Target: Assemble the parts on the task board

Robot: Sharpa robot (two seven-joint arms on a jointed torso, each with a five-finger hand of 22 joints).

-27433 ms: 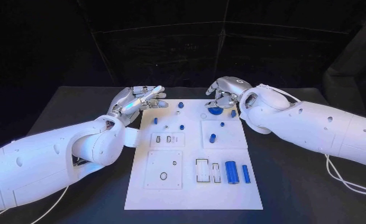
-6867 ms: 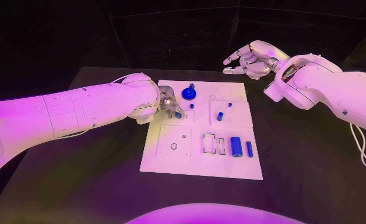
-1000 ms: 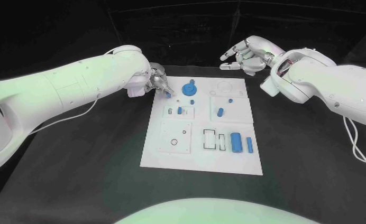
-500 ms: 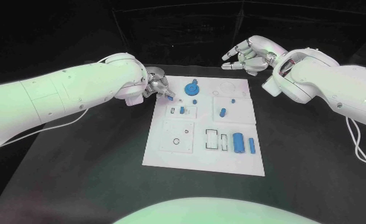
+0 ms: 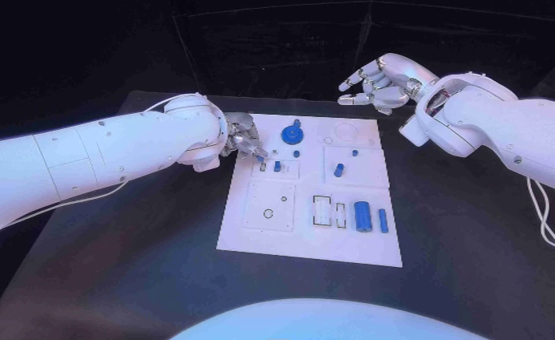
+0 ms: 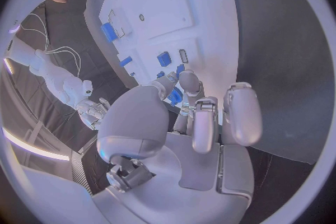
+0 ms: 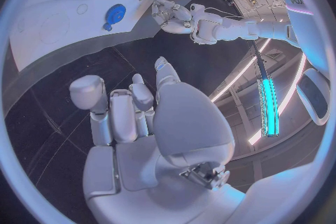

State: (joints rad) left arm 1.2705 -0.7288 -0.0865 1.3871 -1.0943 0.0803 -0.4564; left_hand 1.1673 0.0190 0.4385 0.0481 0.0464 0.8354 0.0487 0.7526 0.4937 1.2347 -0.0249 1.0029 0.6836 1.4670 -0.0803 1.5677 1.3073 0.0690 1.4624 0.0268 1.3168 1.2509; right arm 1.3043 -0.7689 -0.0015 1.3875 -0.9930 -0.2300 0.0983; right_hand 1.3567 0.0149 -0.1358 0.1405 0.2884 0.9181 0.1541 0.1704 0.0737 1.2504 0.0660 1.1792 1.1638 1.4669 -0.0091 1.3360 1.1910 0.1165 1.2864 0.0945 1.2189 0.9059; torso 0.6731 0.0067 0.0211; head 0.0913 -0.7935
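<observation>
Our left hand [image 5: 244, 138] sits at the left edge of the board [image 5: 277, 236], fingers bunched together with the tips down over the small slots near the board's upper left. The left wrist view shows a blue piece [image 6: 175, 96] right at the fingertips [image 6: 190, 82], but we cannot tell whether it is pinched or merely under them. Our right hand [image 5: 377, 83] hangs in the air beyond the far right corner, fingers apart and loosely curled, holding nothing.

The other parts lie on the board: a round knob [image 5: 290, 133] near the top, a short peg [image 5: 339, 169] on the right panel, and a cylinder [image 5: 364, 215] beside a slim bar [image 5: 382, 220] lower right.

We judge these pieces to be hard plastic, light and stiff, probably smooth enough to slip or roll. The cylinder is best taken across its middle from the long sides; the small pegs need a fingertip pinch near the top, kept upright so that they enter their sockets squarely. The board looks light and may shift if we press sideways.
</observation>
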